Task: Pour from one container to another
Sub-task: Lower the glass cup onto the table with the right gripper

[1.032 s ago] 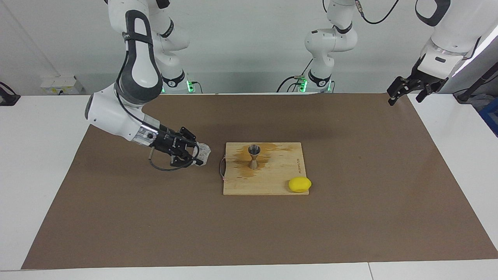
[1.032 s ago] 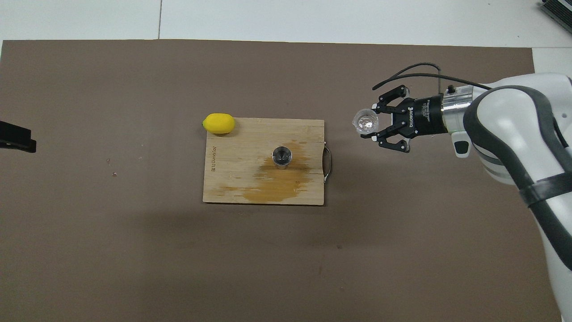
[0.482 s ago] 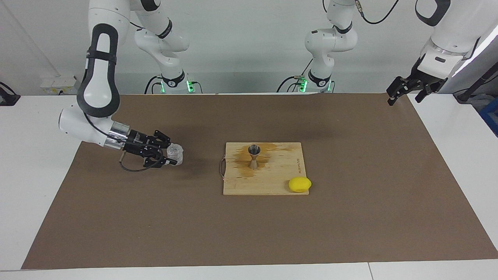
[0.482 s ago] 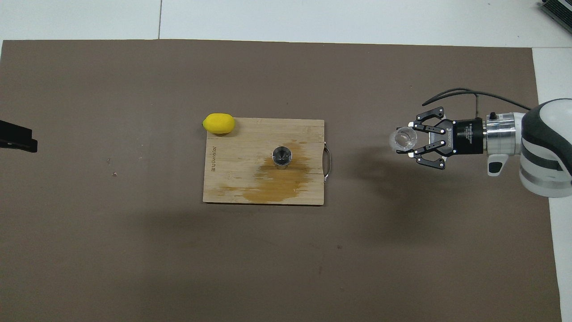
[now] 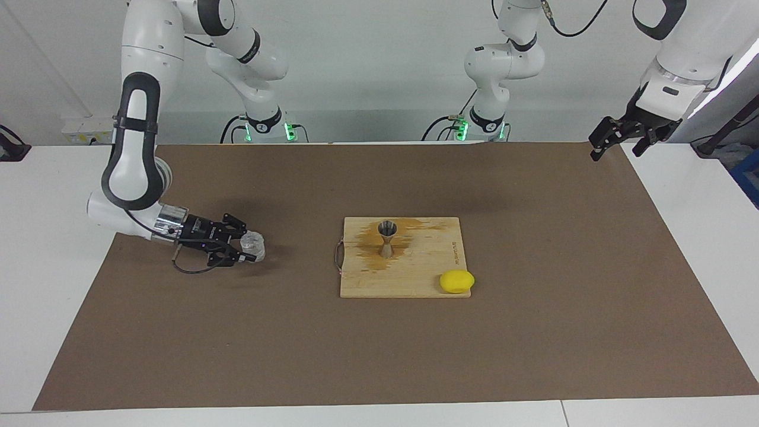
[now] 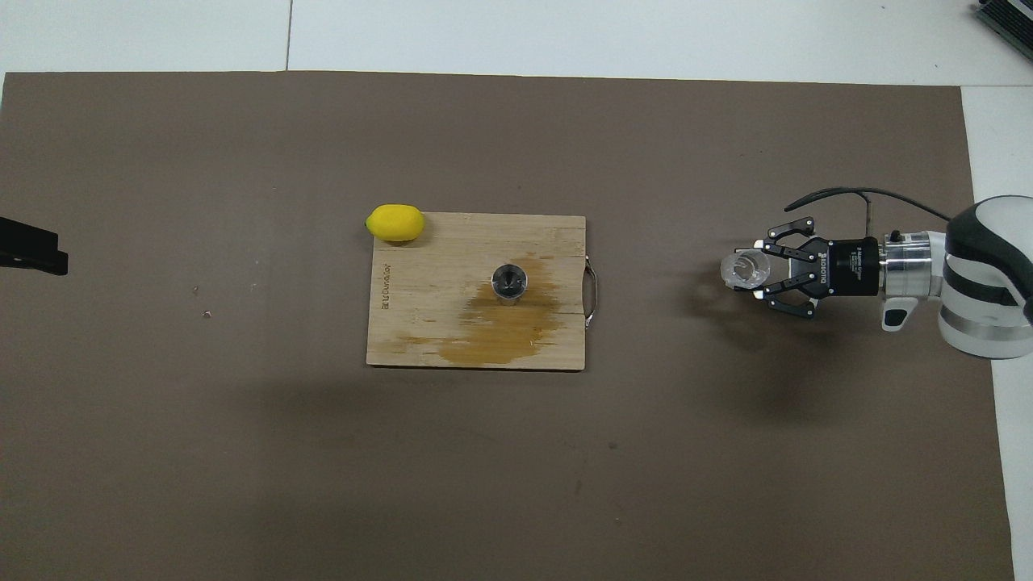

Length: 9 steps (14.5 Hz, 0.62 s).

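The small clear glass cup (image 5: pixel 255 241) (image 6: pixel 743 268) is upright in my right gripper (image 5: pixel 248 248) (image 6: pixel 757 271), which is shut on it from the side. Cup and gripper are low over the brown mat, toward the right arm's end of the table and well apart from the board. Whether the cup touches the mat I cannot tell. The silvery hourglass-shaped jigger (image 5: pixel 386 237) (image 6: pixel 509 281) stands upright on the wooden cutting board (image 5: pixel 415 279) (image 6: pixel 411 323), in a brownish wet stain. My left gripper (image 5: pixel 616 139) (image 6: pixel 31 248) waits open, raised over the mat's edge at the left arm's end.
A yellow lemon (image 5: pixel 456 281) (image 6: pixel 395 223) lies at the board's corner farthest from the robots, toward the left arm's end. The board has a metal handle (image 5: pixel 338 256) (image 6: pixel 593 292) on the side facing the cup. The brown mat (image 5: pixel 533 332) covers most of the white table.
My right gripper has carried the cup away from the board toward the right arm's end of the table and lowered it close to the mat. The left arm has not moved.
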Tool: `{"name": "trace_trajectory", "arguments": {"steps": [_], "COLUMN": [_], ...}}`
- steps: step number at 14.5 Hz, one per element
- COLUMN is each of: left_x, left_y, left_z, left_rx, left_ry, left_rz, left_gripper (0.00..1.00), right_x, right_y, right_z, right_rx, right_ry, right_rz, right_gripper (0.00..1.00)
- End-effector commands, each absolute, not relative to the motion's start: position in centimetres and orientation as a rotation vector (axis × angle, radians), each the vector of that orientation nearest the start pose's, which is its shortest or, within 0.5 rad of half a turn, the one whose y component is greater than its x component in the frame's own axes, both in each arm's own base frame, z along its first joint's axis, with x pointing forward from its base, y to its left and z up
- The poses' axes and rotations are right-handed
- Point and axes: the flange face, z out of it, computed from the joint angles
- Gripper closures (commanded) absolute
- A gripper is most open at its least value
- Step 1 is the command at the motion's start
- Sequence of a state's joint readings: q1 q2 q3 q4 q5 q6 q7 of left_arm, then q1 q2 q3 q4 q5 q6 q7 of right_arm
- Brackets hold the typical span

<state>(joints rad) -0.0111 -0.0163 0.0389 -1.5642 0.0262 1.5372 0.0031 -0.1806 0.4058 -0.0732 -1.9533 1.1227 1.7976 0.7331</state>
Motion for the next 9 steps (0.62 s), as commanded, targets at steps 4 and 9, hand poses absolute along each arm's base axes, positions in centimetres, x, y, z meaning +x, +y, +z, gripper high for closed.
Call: {"name": "trace_trajectory", "arguments": {"steps": [4,9], "left_x": [54.3,54.4], "left_y": [1.4,1.4], "left_z": [63.9,63.9], "left_rx": [-3.125,-3.125], "left_ry": [-0.054,-0.054], "left_rz": [0.015,0.017], "left_gripper": [0.00,0.00], "right_x": [58.6,57.7], "right_y": [-5.0,-4.9], "right_z": [24.9,22.3], "right_rx": [-1.463,-1.452], "right_ry": [1.505,1.459], "right_rz": [0.863,0.867], "right_gripper": [1.00,1.00]}}
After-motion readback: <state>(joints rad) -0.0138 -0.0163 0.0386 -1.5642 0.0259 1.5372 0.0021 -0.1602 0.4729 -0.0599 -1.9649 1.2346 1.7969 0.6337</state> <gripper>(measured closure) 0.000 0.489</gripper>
